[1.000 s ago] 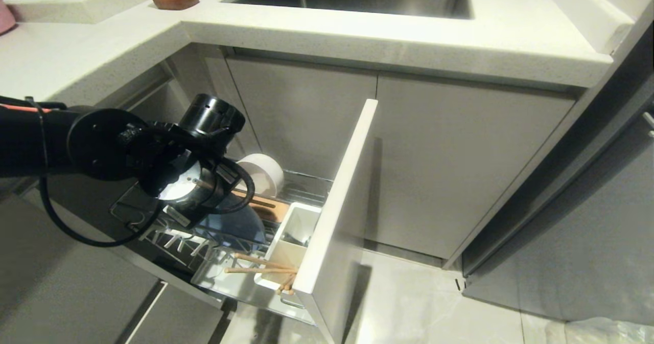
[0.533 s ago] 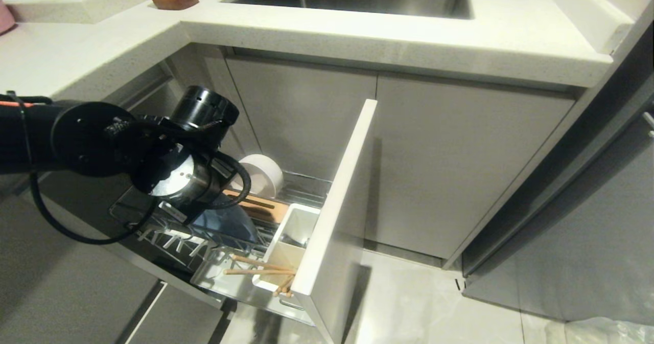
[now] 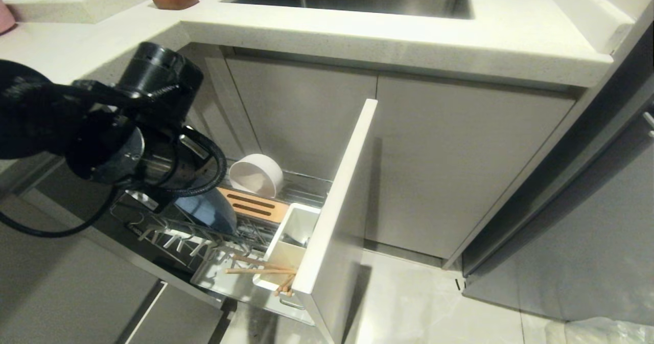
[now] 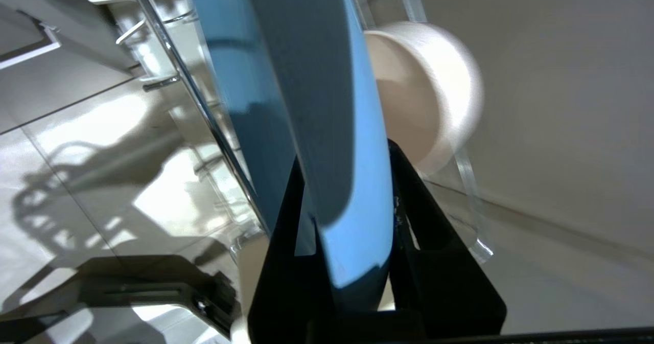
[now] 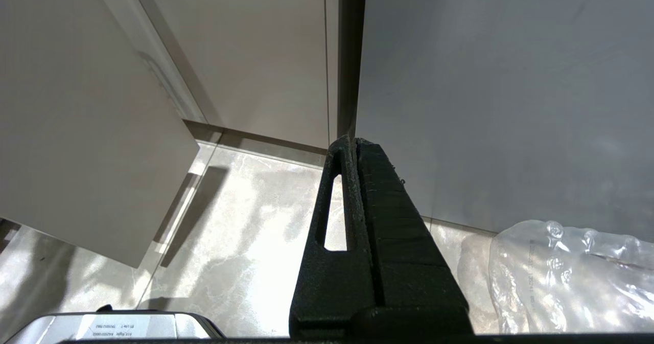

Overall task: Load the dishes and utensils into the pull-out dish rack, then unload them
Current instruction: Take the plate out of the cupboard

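Trouble looms: left gripper [image 4: 352, 216] pinches the large round light-blue plate [image 4: 306, 104] by its rim, edge-on among the chrome wire pull-out dish rack's [image 3: 179, 234] prongs. Snagging one could twist it loose onto the small cream-white bowl [image 3: 254, 176] beside.

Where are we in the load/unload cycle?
Loading looks done: the chopsticks sit in the white utensil box and the cream bowl rests in the pull-out dish rack. Unloading is under way: the left claw is shut on the light-blue plate. Bowl and utensils remain.
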